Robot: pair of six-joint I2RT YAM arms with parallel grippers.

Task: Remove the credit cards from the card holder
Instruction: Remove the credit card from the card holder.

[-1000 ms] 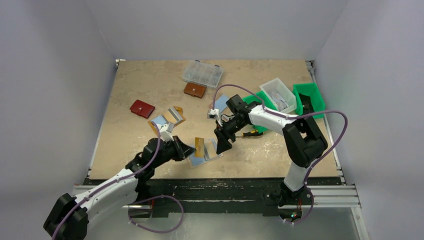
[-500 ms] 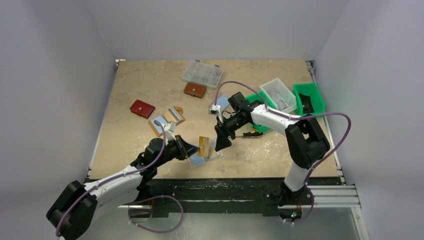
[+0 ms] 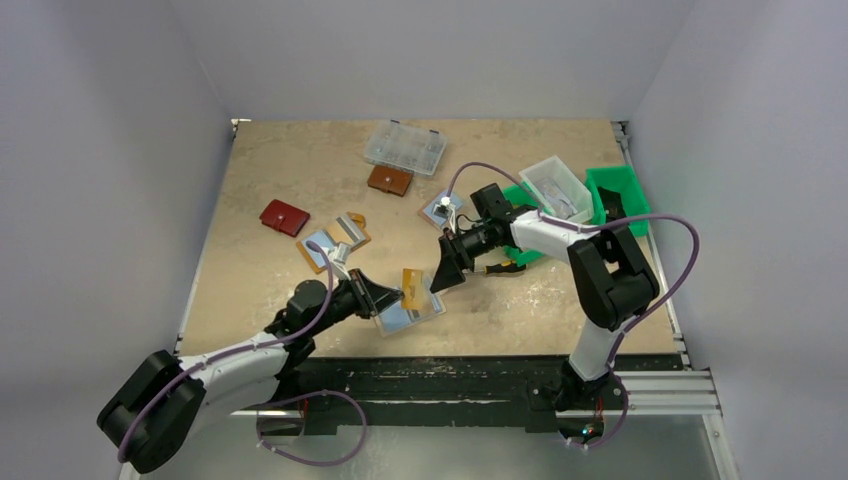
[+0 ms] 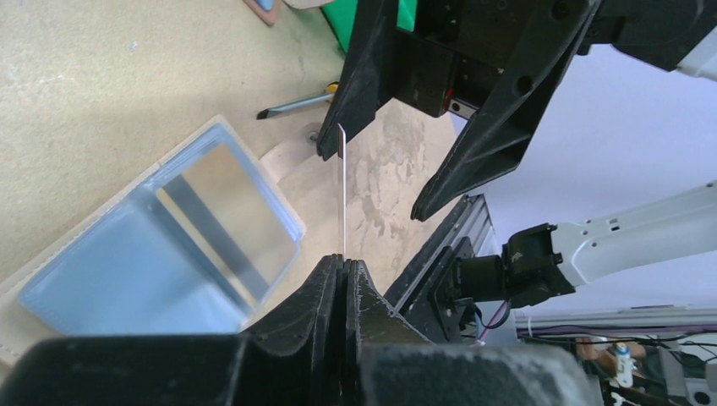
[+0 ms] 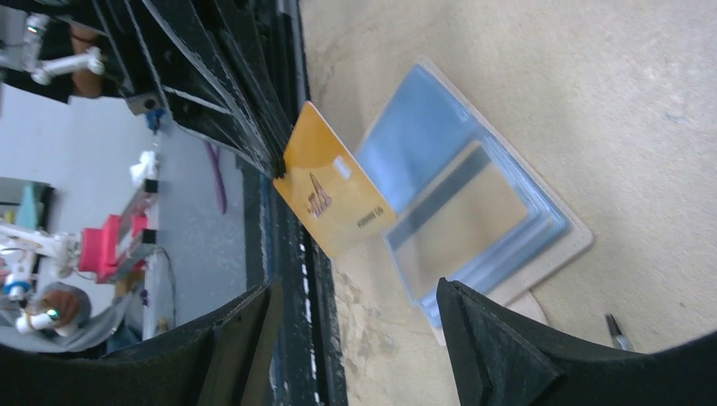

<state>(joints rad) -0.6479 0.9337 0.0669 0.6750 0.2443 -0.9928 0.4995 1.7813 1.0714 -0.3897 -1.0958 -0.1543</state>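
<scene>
1. Left claw (image 3: 385, 299), lower centre of the overhead view: clamped fully shut on the bottom edge of a yellow card (image 3: 411, 288). It holds the card tilted, face up, and clear of the table (image 3: 260, 160), probably to leave the upper edge free for the other arm.
2. Right claw (image 3: 441, 280), just right of the card: jaws spread wide, gripping nothing. In the left wrist view one finger stands close beside the card's top edge and the other well apart. This looks like bracketing for a handover.
3. Card holder (image 3: 405, 318), just below the raised card: it lies open and flat, pale blue pockets upward. The right wrist view shows a striped card (image 5: 448, 216) lodged in a pocket, so the emptying appears unfinished.
4. Hard to read: the left wrist view shows the yellow card edge-on, as a thin line. Its face shows in the right wrist and overhead views, where the print is too small to make out.
5. Hidden or cut off: the cards left in the pockets cannot be counted. The card holder's lower left corner runs out of the left wrist view.
</scene>
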